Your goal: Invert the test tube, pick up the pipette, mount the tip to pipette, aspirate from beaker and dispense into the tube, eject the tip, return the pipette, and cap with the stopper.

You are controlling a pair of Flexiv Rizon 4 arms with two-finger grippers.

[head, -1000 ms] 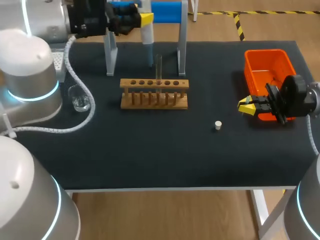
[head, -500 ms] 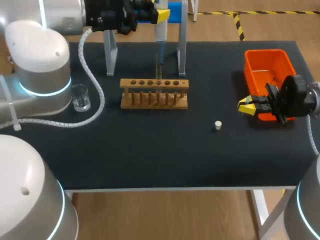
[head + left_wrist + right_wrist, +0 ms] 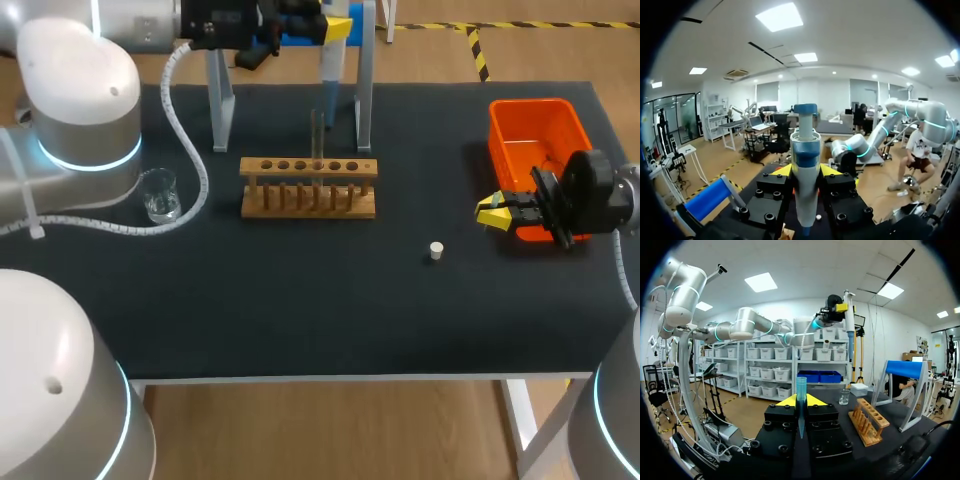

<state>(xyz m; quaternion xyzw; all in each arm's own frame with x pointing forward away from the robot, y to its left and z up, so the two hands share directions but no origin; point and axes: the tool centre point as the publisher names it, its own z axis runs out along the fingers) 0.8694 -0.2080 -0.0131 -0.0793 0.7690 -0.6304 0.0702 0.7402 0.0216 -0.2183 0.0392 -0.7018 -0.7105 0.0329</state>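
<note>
Two claws are both loaded: the left claw (image 3: pixel 330 24), at 12 o'clock over the far edge of the worktop (image 3: pixel 300 300), grips the white-and-blue pipette (image 3: pixel 328 62) upright between its yellow fingers, with the pipette's lower end near the top of the test tube (image 3: pixel 318 135) standing in the wooden rack (image 3: pixel 308 200). The right claw (image 3: pixel 490 213), at 3 o'clock beside the orange bin (image 3: pixel 535 125), is closed narrowly on a blue pipette tip (image 3: pixel 800 407). From the rack, the white stopper (image 3: pixel 436 250) lies at 4 o'clock and the glass beaker (image 3: pixel 160 195) at 9 o'clock.
</note>
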